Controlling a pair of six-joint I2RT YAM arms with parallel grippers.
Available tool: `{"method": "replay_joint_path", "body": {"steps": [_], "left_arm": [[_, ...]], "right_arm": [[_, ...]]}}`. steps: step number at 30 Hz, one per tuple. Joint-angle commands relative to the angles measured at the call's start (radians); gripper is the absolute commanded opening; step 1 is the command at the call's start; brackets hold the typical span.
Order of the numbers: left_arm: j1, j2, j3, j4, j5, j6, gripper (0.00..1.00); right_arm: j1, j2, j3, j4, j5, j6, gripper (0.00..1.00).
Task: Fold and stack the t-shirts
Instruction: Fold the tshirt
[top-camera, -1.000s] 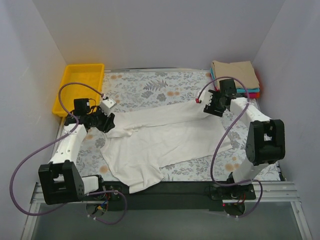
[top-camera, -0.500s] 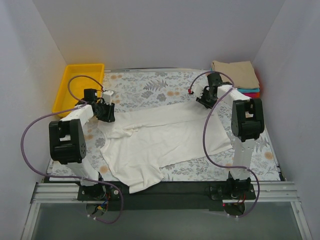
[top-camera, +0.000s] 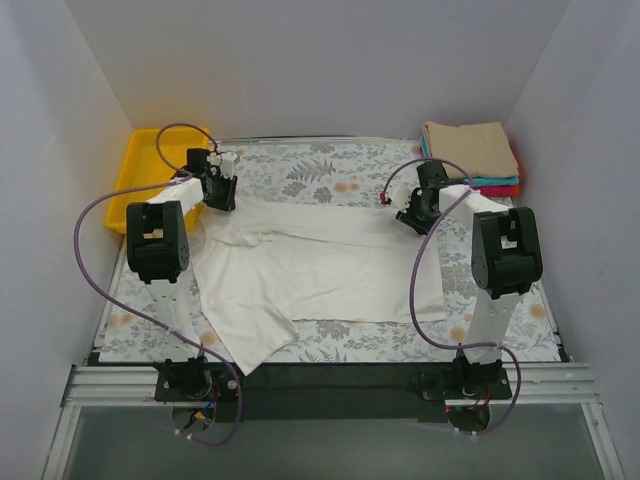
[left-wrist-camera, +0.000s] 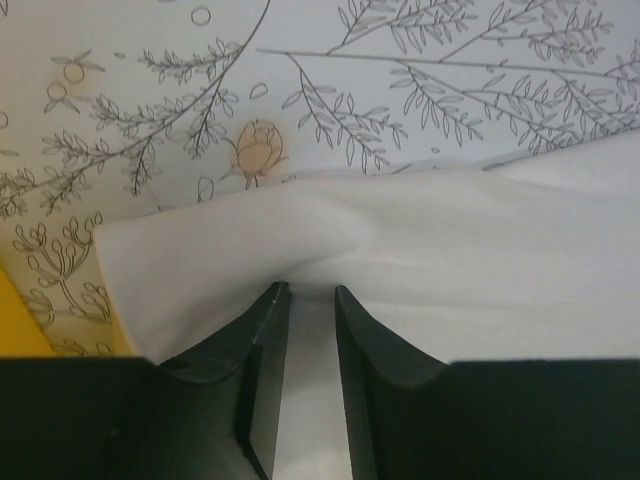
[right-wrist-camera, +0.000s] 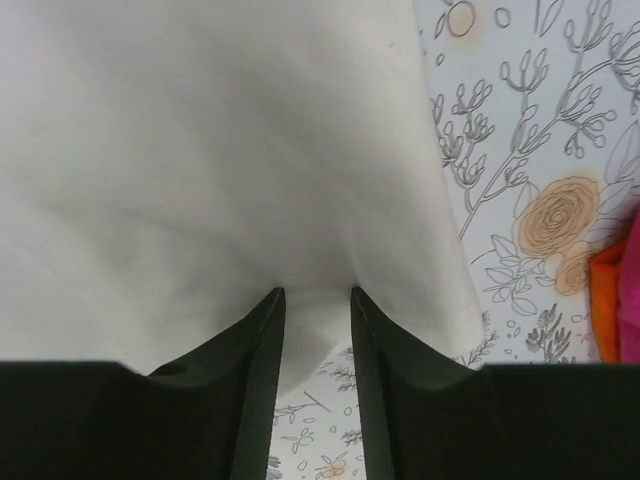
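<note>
**While both arms open their fingers at the far edge: spreading the white t-shirt**

As the top view shows it, the tabletop (top-camera: 330, 165) under its floral cover carries the white t-shirt (top-camera: 320, 270) across its middle; the far edge is drawn out in a line between the two arms; the near-left part trails in a creased flap toward the near edge. Stack of folded t-shirts (top-camera: 470, 148) sits in the far right corner, tan on top; yellow bin (top-camera: 140, 170) far left.

Left fingers (left-wrist-camera: 262, 360) are slightly parted and opening, over the cloth at the shirt's far left corner; right fingers (right-wrist-camera: 260, 360) likewise open low over the cloth at the far right edge, just beside the stack.

Judgement: the step is flattening, folding not yet begun. To do it well: make both pinches level; draw them apart evenly until the far edge has no sag; lay it down low and together; let go only once the cloth rests flat. Risk: the right side snagging the stack; the near-left flap staying bunched, which would need its own smoothing.
</note>
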Motion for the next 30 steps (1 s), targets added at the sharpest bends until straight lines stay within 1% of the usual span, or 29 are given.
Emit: {"method": "replay_joint_path", "body": {"steps": [1, 3, 5, 6, 9, 10, 13, 15, 19, 21, 23, 25, 28, 30], "left_arm": [[0.001, 0.041, 0.069, -0.051, 0.019, 0.003, 0.27], [0.001, -0.003, 0.077, -0.073, 0.071, 0.009, 0.34], [0.002, -0.054, 0.051, -0.077, 0.133, 0.005, 0.37], [0.001, -0.107, 0.043, -0.084, 0.162, 0.008, 0.4], [0.002, -0.197, 0.005, -0.094, 0.217, -0.003, 0.43], [0.002, -0.212, 0.004, -0.122, 0.232, -0.001, 0.44], [0.002, -0.253, -0.009, -0.159, 0.232, 0.011, 0.45], [0.002, -0.269, -0.041, -0.159, 0.205, 0.017, 0.45], [0.001, -0.297, -0.102, -0.127, 0.167, 0.011, 0.45], [0.002, -0.294, -0.112, -0.119, 0.13, -0.013, 0.45], [0.002, -0.287, -0.112, -0.119, 0.133, -0.018, 0.45], [0.002, -0.286, -0.122, -0.107, 0.131, -0.024, 0.44], [0.002, -0.281, -0.144, -0.097, 0.122, -0.029, 0.44], [0.002, -0.278, -0.171, -0.078, 0.113, -0.032, 0.44]], "right_arm": [[-0.016, -0.043, -0.014, -0.098, -0.013, 0.044, 0.36], [-0.024, -0.083, 0.031, -0.118, -0.036, 0.039, 0.41], [-0.028, -0.125, 0.057, -0.173, -0.071, 0.015, 0.43], [-0.028, -0.142, 0.056, -0.195, -0.09, 0.003, 0.45], [-0.025, -0.199, 0.023, -0.248, -0.114, -0.031, 0.46], [-0.021, -0.214, 0.011, -0.256, -0.108, -0.04, 0.46], [-0.021, -0.222, -0.024, -0.281, -0.087, -0.059, 0.44], [-0.022, -0.215, -0.024, -0.276, -0.067, -0.056, 0.43], [-0.022, -0.128, 0.058, -0.252, -0.056, 0.024, 0.4], [-0.024, -0.092, 0.095, -0.224, -0.021, 0.074, 0.38], [-0.027, -0.041, 0.157, -0.201, 0.005, 0.107, 0.37], [-0.036, 0.003, 0.224, -0.206, 0.014, 0.166, 0.33], [-0.047, 0.015, 0.253, -0.207, 0.018, 0.232, 0.31], [-0.064, 0.009, 0.263, -0.206, -0.004, 0.278, 0.33]]}}
